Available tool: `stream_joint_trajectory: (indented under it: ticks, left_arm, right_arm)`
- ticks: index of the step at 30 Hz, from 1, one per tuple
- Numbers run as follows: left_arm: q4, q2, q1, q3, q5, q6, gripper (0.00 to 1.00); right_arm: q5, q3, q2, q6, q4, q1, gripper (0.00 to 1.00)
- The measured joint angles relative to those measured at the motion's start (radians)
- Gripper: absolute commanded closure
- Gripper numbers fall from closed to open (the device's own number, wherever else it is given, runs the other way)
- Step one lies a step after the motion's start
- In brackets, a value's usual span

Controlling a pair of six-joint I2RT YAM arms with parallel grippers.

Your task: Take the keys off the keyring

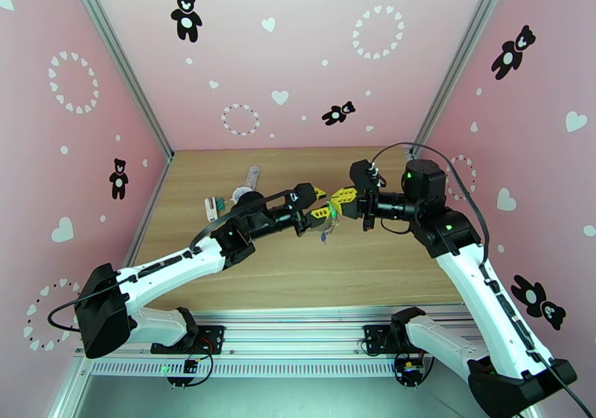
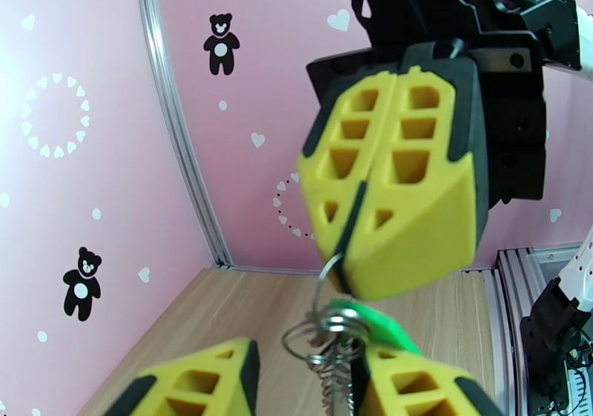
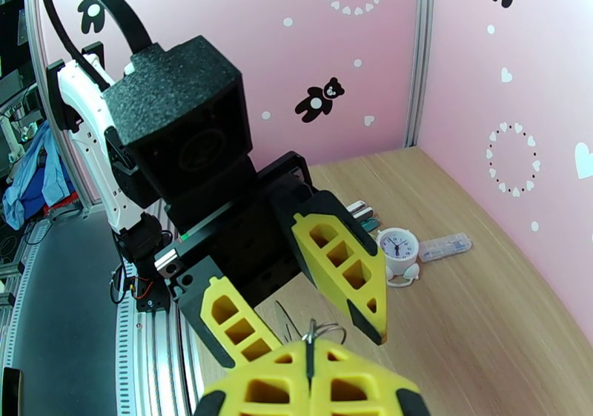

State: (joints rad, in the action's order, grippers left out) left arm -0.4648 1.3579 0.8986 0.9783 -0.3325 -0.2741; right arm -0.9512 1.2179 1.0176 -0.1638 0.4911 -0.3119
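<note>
**Top view.** My left hand (image 1: 319,202) and right hand (image 1: 344,194) meet tip to tip above the middle of the desk (image 1: 298,278). The keyring (image 1: 325,224) hangs between them, clear of the desk, with the blue key (image 1: 323,239) lowest. This view gives the height and position, while the wrist views give the jaws.

**Left wrist view.** My right hand (image 2: 352,251) is pressed together on the thin dark loop of the keyring, which runs up into the seam between the pads. Silvery rings (image 2: 320,336) and the green key (image 2: 374,327) hang below it. My left fingers (image 2: 196,384) stand apart on either side of this cluster. The green key lies just beside one pad, and I cannot tell whether they touch. The left hand clamps nothing.

**Right wrist view.** The left jaws are seen from the front here, apart around the wire. A clock (image 3: 398,251) stands on the desk well behind them.

**Handling (judged).** The assembly is light. The loop is thin, stiff and slick, and the keys are tiny and swing freely. Take the green key by the flat faces of its plastic head, not by the wire.
</note>
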Motion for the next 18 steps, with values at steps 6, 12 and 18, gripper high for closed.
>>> stream_joint_trajectory:
  ticks: [6,12,18]
  left_arm:
    - [-0.025,0.000,0.010,0.000,0.013,-0.020,0.65]
    - [-0.026,0.000,0.014,0.000,0.024,-0.021,0.69]
    - [-0.035,0.000,0.014,-0.007,0.027,-0.022,0.72]
  right_arm:
    - [0.003,-0.001,0.000,0.000,0.000,0.000,1.00]
    - [0.011,-0.001,-0.002,0.000,0.000,0.000,1.00]
    - [0.014,-0.001,-0.002,-0.001,0.000,0.000,1.00]
